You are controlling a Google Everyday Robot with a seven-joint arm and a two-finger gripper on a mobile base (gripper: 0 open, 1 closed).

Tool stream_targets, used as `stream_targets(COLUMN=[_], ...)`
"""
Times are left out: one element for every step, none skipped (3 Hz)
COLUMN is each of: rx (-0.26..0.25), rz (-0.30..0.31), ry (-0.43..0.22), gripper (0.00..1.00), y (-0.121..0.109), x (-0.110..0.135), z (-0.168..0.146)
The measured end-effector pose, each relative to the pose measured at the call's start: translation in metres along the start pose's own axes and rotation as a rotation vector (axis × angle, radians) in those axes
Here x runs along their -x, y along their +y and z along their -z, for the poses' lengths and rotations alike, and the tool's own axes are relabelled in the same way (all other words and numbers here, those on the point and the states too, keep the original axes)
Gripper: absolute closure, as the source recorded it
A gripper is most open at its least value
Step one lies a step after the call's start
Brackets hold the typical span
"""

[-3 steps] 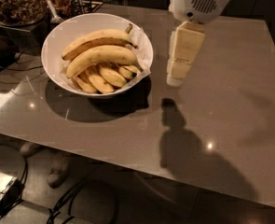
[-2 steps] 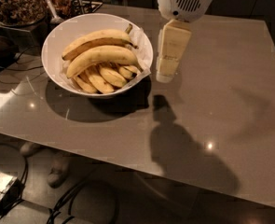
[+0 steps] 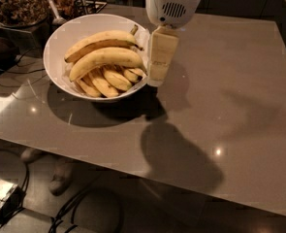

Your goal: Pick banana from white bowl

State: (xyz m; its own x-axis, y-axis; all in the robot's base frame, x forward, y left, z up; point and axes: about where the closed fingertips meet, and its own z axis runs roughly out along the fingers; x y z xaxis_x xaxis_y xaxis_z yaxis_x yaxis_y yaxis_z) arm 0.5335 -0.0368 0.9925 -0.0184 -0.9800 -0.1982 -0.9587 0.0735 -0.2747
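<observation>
Our tool (image 3: 156, 77) by the white bowl (image 3: 67, 30) — width we cannot tell — could clip its rim, missing the banana (image 3: 106, 57).

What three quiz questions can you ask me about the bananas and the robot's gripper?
1. True or false: the big yellow banana is lifted out of the bowl.
2. Where is the gripper? A: by the bowl's rim, beside the small bananas. B: far from the bowl. C: deep inside the bowl, under the fruit.
3. Fill in: the bowl's colour is ___.
Key: 1 false; 2 A; 3 white.
</observation>
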Motion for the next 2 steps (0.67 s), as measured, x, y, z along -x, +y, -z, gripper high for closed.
stream_targets(rx=[-0.021, -0.042], rz=[0.051, 0.104], ry=[0.037, 0.069], gripper=[0.12, 0.14], y=[0.002, 0.003], x=[0.017, 0.031], z=[-0.007, -0.010])
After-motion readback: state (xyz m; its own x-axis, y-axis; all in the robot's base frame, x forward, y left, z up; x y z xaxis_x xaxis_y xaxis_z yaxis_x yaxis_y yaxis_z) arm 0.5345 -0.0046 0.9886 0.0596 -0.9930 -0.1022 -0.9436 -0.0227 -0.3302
